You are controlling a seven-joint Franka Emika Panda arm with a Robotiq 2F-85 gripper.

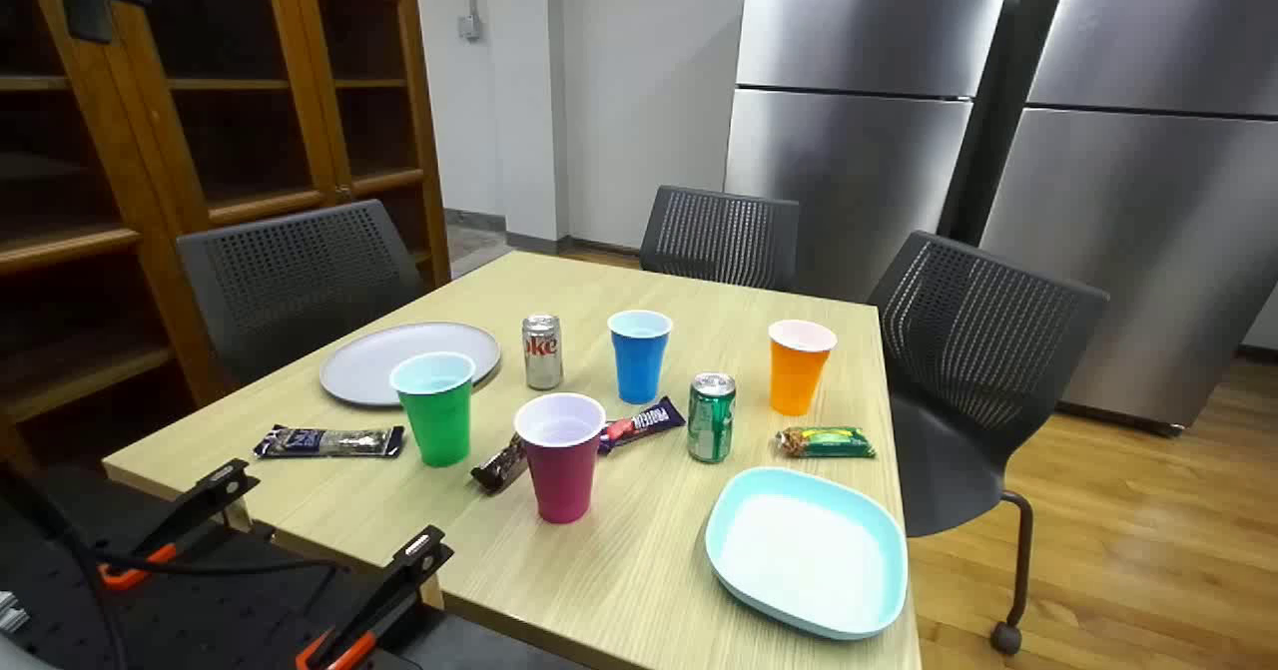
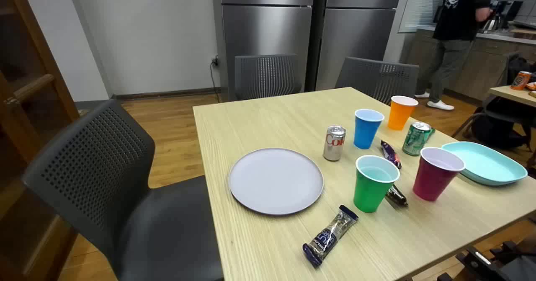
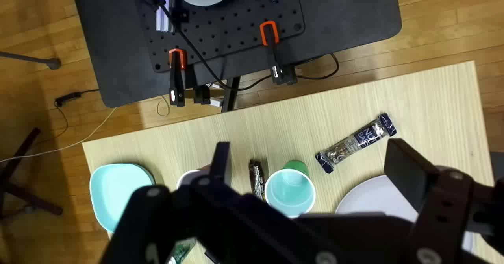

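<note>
"Looking down past your pincer (image 3: 309, 154), what do you see nearest it?"

"You have the green cup (image 3: 290, 191), standing upright on the pale wood bench (image 3: 437, 102). Its wall is bright green and narrows toward the base; you can see a white rim, and the inside looks pale and slightly greenish."

"What do you find about it?"

"In your wrist view, a nut bar (image 3: 356, 143) lies to its right, in a partly see-through wrapper with dark-blue ends. A dark-wrapped bar (image 3: 256, 179) lies just beside the cup on the left; you cannot tell whether they touch. The grey plate (image 3: 372, 197) is near too, and in both exterior views you see a maroon cup (image 1: 561, 470) standing on the other side of that dark-wrapped bar."

"How wide is your pincer, then, and does it have hold of anything?"

"You have it released, its two fingers (image 3: 220, 159) spread far apart and grasping nothing. It is well above the bench, apart from the green cup, and touches none of the things around it."
</note>
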